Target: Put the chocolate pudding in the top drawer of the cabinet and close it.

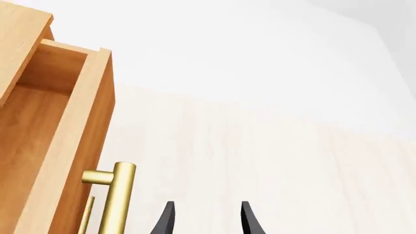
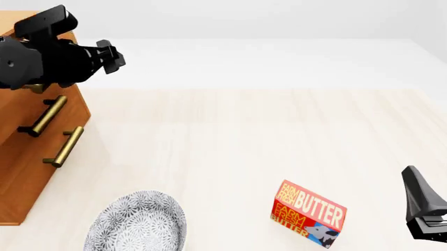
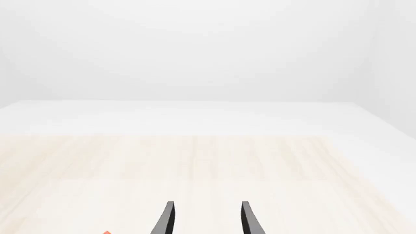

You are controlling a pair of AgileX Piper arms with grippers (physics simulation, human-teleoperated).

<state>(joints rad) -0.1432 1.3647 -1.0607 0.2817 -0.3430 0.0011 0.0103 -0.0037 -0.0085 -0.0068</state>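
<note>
The cabinet [image 2: 28, 172] stands at the table's left edge, with three brass bar handles. In the left wrist view the top drawer [image 1: 71, 146] is pulled out a little, with a gap behind its front and its brass handle [image 1: 119, 195] close by. My left gripper [image 1: 204, 217] is open and empty, beside that handle and apart from it. In the front view it [image 2: 112, 55] hangs high by the cabinet's top corner. My right gripper [image 3: 204, 217] is open and empty, low at the front right [image 2: 419, 201]. The chocolate pudding is out of view.
A red box with yellow "BUTTER" lettering [image 2: 307, 214] stands at the front, left of my right gripper; its corner [image 3: 106, 232] shows in the right wrist view. A grey patterned plate [image 2: 136, 222] lies at the front left, near the cabinet's base. The lower drawer handles sit under the upper one.
</note>
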